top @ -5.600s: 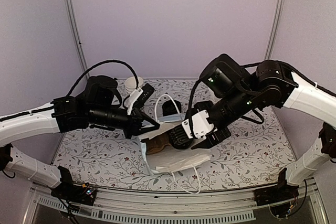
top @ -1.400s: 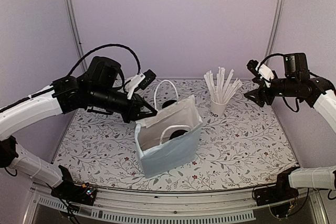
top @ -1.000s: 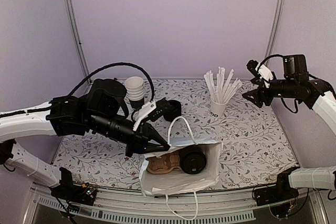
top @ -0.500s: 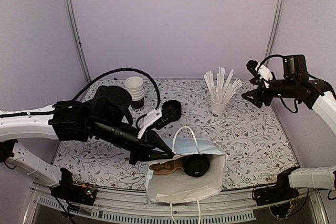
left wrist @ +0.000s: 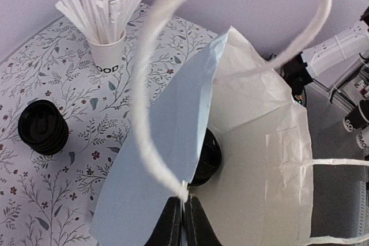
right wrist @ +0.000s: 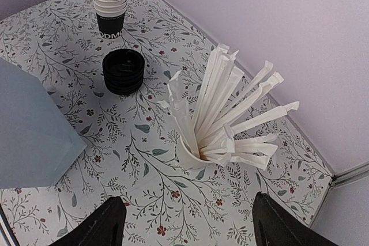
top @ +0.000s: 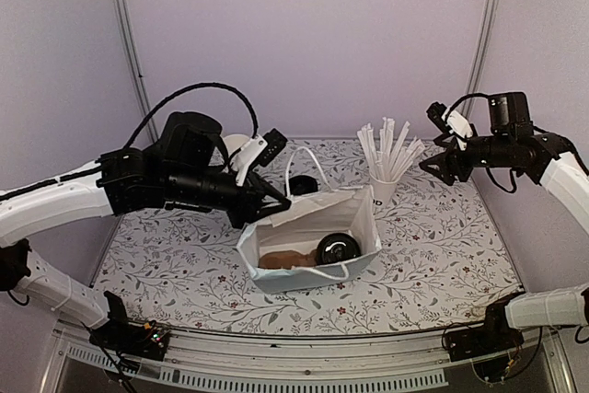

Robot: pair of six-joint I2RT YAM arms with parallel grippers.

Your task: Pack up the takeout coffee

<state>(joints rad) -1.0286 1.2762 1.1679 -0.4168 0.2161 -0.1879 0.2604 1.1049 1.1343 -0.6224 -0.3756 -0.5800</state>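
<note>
Top external: floral-print table [top: 442, 236], seemingly plain lilac walls [top: 313, 43].

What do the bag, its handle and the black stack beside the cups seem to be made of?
The bag: thin matte paper, it seems, pale blue outside, white inside, with sharp creases. Its handle: probably white paper cord, by its rope-like look, though it is blurred. The black stack: likely moulded plastic lids, slightly glossy, with ringed rims.
</note>
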